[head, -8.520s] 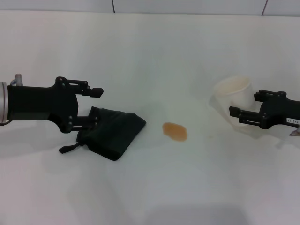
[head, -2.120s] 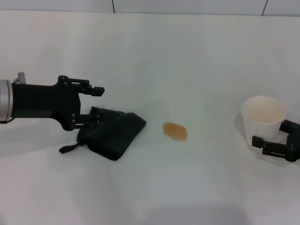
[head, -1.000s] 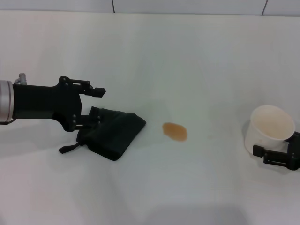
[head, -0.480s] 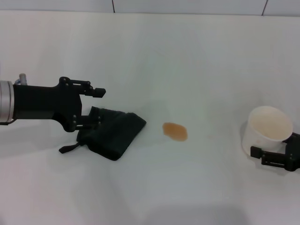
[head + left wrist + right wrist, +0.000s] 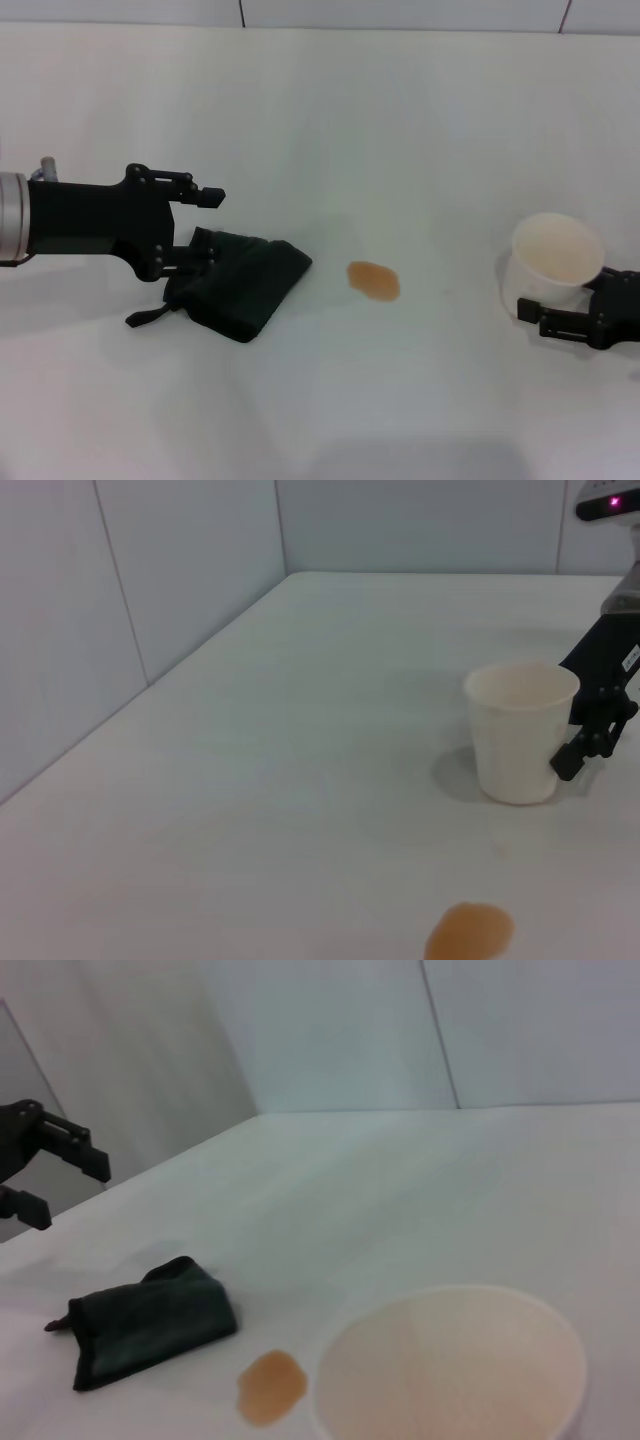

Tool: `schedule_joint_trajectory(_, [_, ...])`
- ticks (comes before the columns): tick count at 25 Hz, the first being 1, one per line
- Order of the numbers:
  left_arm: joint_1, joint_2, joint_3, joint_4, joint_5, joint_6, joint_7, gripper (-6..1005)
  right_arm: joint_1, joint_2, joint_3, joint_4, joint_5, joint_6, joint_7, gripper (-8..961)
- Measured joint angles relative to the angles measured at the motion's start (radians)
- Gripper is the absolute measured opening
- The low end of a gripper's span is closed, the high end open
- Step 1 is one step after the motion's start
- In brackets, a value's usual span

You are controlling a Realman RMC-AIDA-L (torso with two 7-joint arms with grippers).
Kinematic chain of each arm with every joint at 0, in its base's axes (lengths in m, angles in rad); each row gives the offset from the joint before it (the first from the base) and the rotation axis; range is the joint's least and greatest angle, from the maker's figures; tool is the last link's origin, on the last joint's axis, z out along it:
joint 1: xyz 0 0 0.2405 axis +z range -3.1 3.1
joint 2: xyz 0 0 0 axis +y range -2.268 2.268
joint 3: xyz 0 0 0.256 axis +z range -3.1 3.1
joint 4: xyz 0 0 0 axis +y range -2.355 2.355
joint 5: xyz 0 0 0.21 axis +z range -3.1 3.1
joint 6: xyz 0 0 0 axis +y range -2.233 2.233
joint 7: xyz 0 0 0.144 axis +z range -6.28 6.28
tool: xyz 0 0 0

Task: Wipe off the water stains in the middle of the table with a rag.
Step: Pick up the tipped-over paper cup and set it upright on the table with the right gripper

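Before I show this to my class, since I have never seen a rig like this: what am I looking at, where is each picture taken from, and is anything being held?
This is a two-armed robot at a plain white table. One picture comes from a camera on its head, looking down; the other two come from cameras on its wrists.

A folded dark green-black cloth rag lies on the robot's left. In the middle sits a small orange-brown oval liquid stain. A white paper cup stands upright on the right.

The left gripper hovers open at the rag's edge, holding nothing. The right gripper sits against the cup's base; whether it grips the cup cannot be told.
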Motion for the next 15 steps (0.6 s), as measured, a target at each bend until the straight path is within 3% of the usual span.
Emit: schedule_joint_trajectory(15, [-0.004, 0.0, -0.001, 0.001, -0.001, -0.016, 0.0, 556, 0.019, 0.001, 0.005, 0.001, -0.003, 0.004, 0.0, 856])
